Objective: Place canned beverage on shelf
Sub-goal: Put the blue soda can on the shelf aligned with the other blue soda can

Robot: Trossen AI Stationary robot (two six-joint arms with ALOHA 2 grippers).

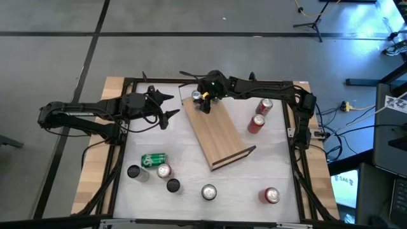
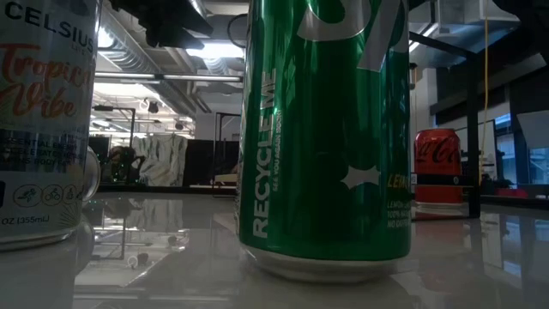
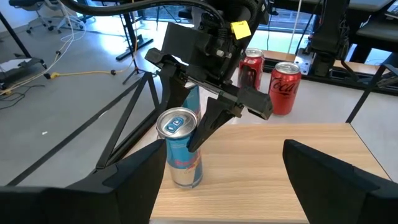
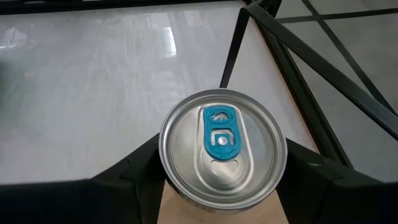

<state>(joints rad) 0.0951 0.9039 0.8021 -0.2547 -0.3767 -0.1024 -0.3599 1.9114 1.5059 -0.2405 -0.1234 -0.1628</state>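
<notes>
The shelf [image 1: 216, 130], a long light-wood board, lies slantwise in the middle of the table, its dark rim [image 1: 232, 158] at the near end. A slim silver-and-blue can [image 3: 181, 146] with a blue tab [image 4: 221, 134] stands upright at the board's far end [image 1: 197, 97]. My right gripper [image 1: 205, 104] reaches in from the far right and is shut on this can. My left gripper [image 1: 173, 105] hovers open just left of the board's far end, its fingers [image 3: 124, 180] apart and touching nothing. My right gripper pinches the can's side wall [image 3: 191, 138] between its two fingers [image 4: 140, 171], one on either side, below the rim. The fingers slant down from the table's far right. The can stays upright, its base on the wood at the board's far end.
Two red cola cans [image 1: 264, 106] [image 1: 255, 124] stand right of the board. A green can [image 1: 154, 159] lies near left, with several upright cans [image 1: 164, 170] [image 1: 208, 191] [image 1: 271, 195] along the near edge. A black frame [image 1: 296, 127] borders the table.
</notes>
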